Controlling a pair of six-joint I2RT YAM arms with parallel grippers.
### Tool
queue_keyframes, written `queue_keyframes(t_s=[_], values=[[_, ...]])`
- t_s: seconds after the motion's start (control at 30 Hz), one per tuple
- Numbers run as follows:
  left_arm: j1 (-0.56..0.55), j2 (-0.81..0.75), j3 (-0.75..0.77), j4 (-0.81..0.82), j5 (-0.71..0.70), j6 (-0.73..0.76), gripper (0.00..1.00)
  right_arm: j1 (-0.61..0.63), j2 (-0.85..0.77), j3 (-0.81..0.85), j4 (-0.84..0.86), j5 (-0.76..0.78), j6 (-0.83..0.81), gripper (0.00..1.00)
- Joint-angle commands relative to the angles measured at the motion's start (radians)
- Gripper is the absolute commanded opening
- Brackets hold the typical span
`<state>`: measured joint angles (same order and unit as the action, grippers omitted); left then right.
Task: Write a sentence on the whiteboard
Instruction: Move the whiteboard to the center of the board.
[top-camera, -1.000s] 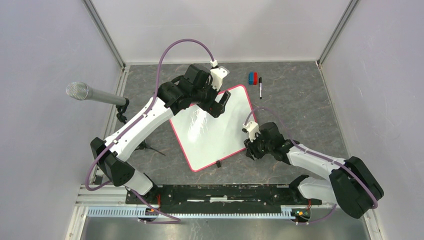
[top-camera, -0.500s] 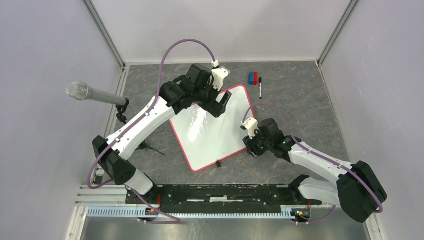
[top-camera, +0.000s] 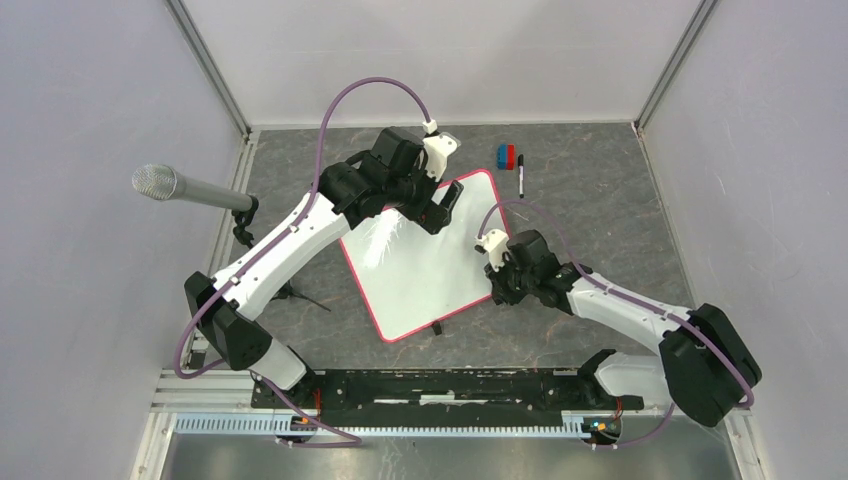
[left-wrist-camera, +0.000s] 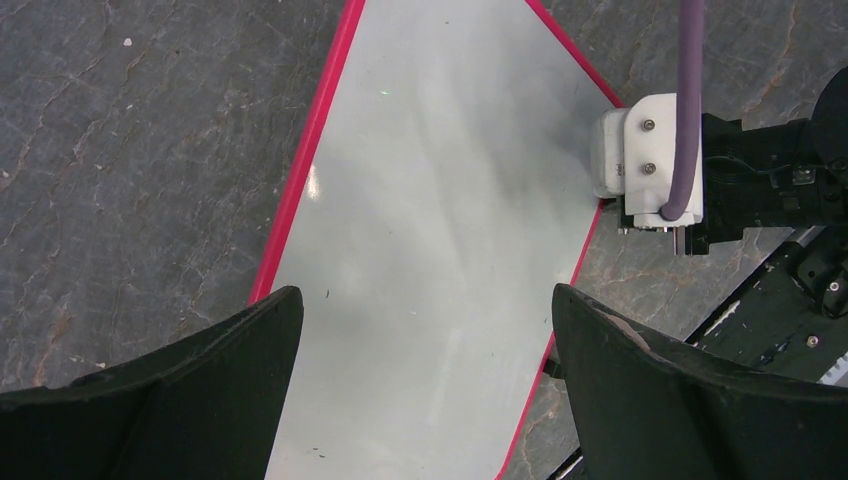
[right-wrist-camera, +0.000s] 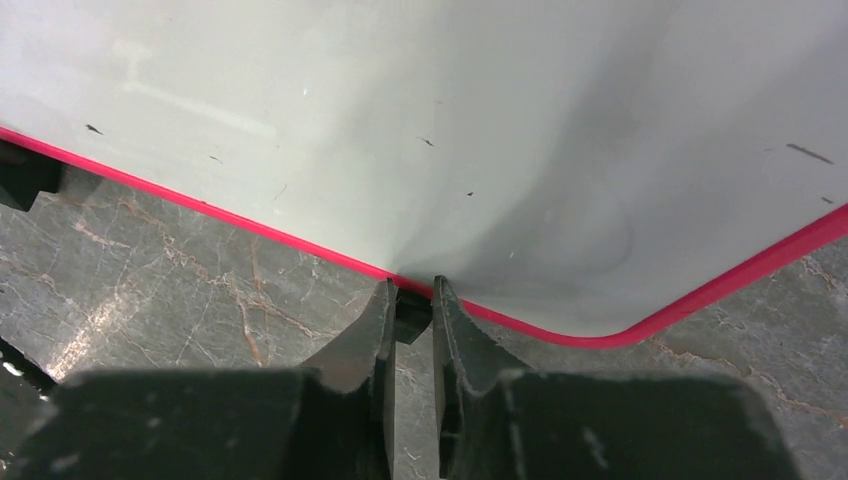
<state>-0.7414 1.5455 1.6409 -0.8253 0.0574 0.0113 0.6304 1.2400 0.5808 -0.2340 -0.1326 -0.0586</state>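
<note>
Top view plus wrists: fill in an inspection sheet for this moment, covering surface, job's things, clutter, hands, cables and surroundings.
Surface: dark grey marbled table.
Job's things: board lies flat, turned at an angle; no writing seen, only tiny specks.
Clutter: marker and blue and red blocks at the far side, off the board; microphone on the left.
Hands: left hand open above the board; right hand shut on a black clip at the board's rim.
Cables: purple cables, one per arm, looping free.
Surroundings: white walls; metal rail at the near edge.
</note>
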Motion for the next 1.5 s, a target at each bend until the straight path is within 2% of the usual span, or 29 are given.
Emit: queue_keyframes(t_s=[0.0, 0.07, 0.4, 0.6, 1.1, 1.47], values=[[0.0, -0.033, 0.023, 0.043, -0.004, -0.019, 1.0, 0.001, -0.033, -0.025, -0.022, 0.016, -0.025, 0.09], [0.001, -0.033, 0.024, 0.044, -0.004, -0.017, 1.0, 0.002, -0.053, -0.028, -0.049, 0.006, -0.035, 0.0], [0.0, -0.034, 0.033, 0.041, -0.002, -0.019, 1.0, 0.011, -0.055, 0.043, -0.197, -0.06, -0.075, 0.0], [0.001, -0.038, 0.03, 0.043, -0.005, -0.018, 1.0, 0.023, 0.023, 0.124, -0.346, -0.069, -0.157, 0.0], [0.002, -0.036, 0.032, 0.042, -0.001, -0.021, 1.0, 0.024, -0.059, 0.106, -0.373, -0.132, -0.329, 0.0], [0.002, -0.018, 0.052, 0.029, 0.004, -0.024, 1.0, 0.037, 0.009, 0.123, -0.41, -0.221, -0.375, 0.0]])
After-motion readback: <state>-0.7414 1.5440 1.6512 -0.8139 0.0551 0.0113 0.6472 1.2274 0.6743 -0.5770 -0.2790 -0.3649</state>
